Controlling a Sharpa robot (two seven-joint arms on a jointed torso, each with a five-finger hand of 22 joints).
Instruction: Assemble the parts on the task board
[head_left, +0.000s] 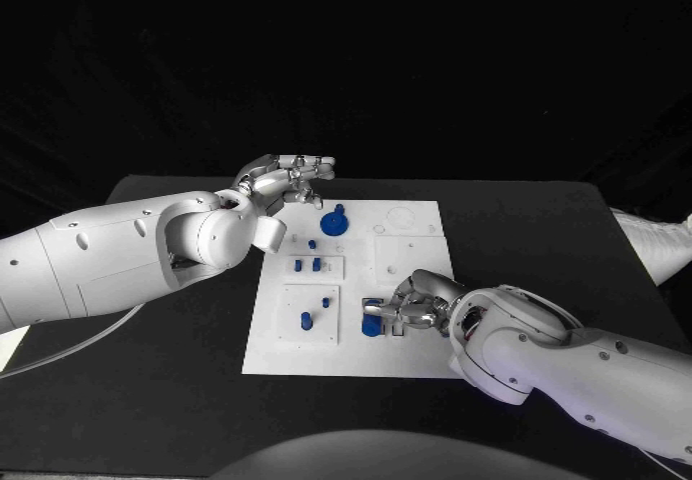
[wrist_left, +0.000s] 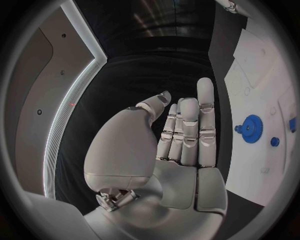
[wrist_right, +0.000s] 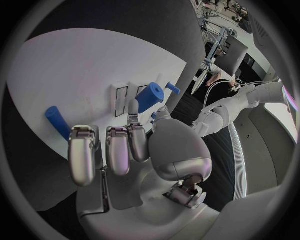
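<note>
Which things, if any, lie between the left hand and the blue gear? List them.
Nothing visible. The left hand hovers empty at the task board's far left edge; bare white board separates it from the blue gear.

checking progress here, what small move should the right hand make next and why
Probably open its fingers to release the blue cylinder. The right hand sits over the near right part of the task board with that part between its fingertips, apparently being released. The left hand hovers open at the board's far edge, holding nothing.
</note>
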